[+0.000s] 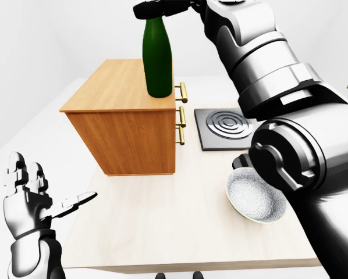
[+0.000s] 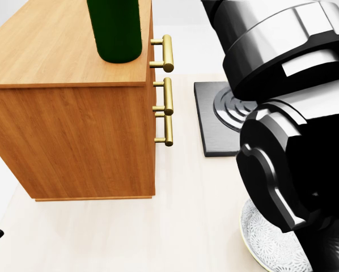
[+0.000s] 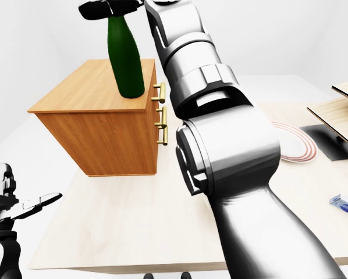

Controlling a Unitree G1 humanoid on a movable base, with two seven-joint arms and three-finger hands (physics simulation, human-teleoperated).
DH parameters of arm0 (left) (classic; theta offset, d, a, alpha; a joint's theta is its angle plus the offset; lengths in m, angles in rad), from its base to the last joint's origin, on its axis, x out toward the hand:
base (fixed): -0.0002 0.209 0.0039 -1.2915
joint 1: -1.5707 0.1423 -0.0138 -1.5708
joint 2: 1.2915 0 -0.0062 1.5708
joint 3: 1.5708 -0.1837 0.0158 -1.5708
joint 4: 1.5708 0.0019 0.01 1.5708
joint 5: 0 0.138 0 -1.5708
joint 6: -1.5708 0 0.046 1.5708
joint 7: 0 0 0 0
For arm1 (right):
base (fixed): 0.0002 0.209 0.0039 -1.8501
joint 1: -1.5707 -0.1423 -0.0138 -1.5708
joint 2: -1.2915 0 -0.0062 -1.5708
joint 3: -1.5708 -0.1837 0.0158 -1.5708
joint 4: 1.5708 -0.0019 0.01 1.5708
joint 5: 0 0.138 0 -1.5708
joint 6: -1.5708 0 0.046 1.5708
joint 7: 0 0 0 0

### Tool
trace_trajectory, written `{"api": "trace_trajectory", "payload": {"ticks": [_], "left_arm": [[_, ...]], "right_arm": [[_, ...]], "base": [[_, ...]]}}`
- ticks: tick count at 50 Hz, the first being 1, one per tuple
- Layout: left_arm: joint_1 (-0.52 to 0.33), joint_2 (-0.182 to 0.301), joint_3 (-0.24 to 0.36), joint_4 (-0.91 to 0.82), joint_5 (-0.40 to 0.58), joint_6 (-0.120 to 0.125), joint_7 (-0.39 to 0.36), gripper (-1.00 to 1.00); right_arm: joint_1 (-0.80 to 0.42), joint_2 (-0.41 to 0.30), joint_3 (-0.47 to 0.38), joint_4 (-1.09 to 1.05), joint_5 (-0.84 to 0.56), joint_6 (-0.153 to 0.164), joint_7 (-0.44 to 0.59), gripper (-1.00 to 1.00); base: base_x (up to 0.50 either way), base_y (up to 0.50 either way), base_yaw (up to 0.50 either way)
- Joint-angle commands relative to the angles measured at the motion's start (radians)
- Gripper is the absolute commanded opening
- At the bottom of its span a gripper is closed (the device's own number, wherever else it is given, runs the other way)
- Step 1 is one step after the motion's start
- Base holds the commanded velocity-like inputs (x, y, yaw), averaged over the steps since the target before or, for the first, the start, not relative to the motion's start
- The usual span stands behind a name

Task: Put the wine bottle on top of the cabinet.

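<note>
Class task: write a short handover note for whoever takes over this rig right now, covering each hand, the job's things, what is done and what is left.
Right hand: at the top of the bottle; whether it grips cannot be told.
Left hand: open, low at the left-eye view's left, holding nothing.
Bottle: upright on the cabinet top, near the edge above the handles.
Done: bottle is on the cabinet.
Left: release if gripping, and lift the right hand clear.

My right arm (image 2: 294,141) covers the right half of the burner plate (image 2: 212,122) and part of the bowl (image 2: 266,243). Head view cuts the wine bottle (image 2: 115,28) above its base. Right hand (image 1: 162,8) at the neck: grip unclear.
</note>
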Motion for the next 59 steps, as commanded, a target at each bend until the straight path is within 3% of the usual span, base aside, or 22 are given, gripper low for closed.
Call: {"api": "trace_trajectory", "payload": {"ticks": [1, 28, 59], "left_arm": [[-0.003, -0.001, -0.006, -0.008, 0.002, 0.000, 0.001, 1.00], [-0.004, 0.001, -0.008, -0.011, 0.001, 0.000, 0.002, 1.00], [-0.007, -0.001, -0.010, -0.035, 0.000, 0.000, 0.005, 1.00]], "right_arm": [[-0.055, -0.040, -0.007, -0.002, 0.001, 0.000, -0.018, 1.00], [-0.191, -0.118, -0.019, -0.007, 0.025, 0.000, -0.010, 1.00], [-0.191, -0.174, -0.028, -0.015, 0.077, 0.000, -0.005, 1.00]], "base": [[0.00, 0.00, 0.00], [0.00, 0.00, 0.00], [0.00, 0.00, 0.00]]}}
